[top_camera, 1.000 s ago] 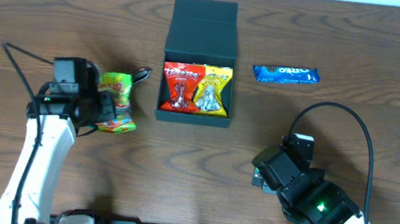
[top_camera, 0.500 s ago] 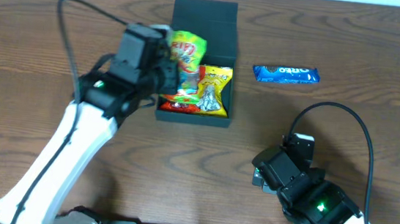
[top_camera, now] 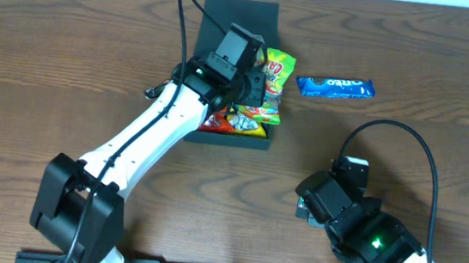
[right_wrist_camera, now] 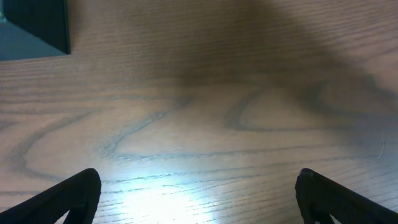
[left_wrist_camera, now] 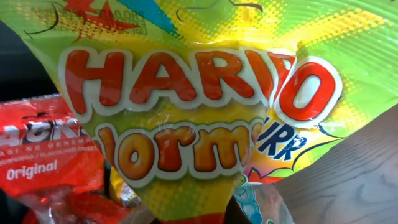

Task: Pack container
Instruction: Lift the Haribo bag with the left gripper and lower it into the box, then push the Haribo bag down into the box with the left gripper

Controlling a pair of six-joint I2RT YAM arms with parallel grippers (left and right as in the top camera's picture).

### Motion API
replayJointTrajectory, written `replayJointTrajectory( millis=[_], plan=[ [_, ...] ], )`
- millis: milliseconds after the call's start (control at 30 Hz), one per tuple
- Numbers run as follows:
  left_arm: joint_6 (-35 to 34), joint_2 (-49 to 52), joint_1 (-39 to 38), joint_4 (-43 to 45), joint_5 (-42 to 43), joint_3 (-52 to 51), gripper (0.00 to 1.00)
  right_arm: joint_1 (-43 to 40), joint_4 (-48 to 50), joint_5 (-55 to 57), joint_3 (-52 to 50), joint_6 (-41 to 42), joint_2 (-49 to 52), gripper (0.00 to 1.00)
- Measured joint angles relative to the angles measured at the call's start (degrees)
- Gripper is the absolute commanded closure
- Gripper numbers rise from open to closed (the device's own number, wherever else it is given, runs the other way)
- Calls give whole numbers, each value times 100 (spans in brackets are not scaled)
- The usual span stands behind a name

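In one second the left gripper [top_camera: 259, 84] has carried the green Haribo packet [top_camera: 275, 71] from the left side of the frame to the upper centre, and now holds it over the right part of the container [top_camera: 228, 14]. The container stands open at the upper centre, lid flap back, with a red packet [left_wrist_camera: 43, 162] and a yellow one already inside. The left fingers are hidden behind the packet, which fills the left wrist view [left_wrist_camera: 199, 93], so the pincer is probably closed on it. The packet overhangs the right wall (toward the blue Oreo packet [top_camera: 335, 87]), so I judge it needs to come a little left before release. The right gripper [right_wrist_camera: 199, 202] waits at the lower right, wide apart and empty over the table [right_wrist_camera: 199, 93]
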Motion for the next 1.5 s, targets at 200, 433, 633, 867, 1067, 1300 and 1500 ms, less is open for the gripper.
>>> replayJointTrajectory(
  millis=[200,433,633,867,1067,1300,1500],
  plan=[
    [-101,404,13,-208,-96,20,94,0,0,2,0,0,0,1],
    [-103,671,13,-219,-131,31,94,0,-2,7,0,0,0,1],
    [-192,704,11,-363,-409,63,94,0,-9,22,0,2,0,1],
    [-236,761,13,-378,-560,63,94,0,-13,22,0,0,0,1],
    [-304,817,9,-385,-584,63,27,0,0,24,0,0,0,1],
    [-391,855,7,-435,-595,87,5,0,2,42,0,0,0,1],
    [-391,612,7,-518,-597,361,5,0,0,42,0,0,0,1]
  ],
)
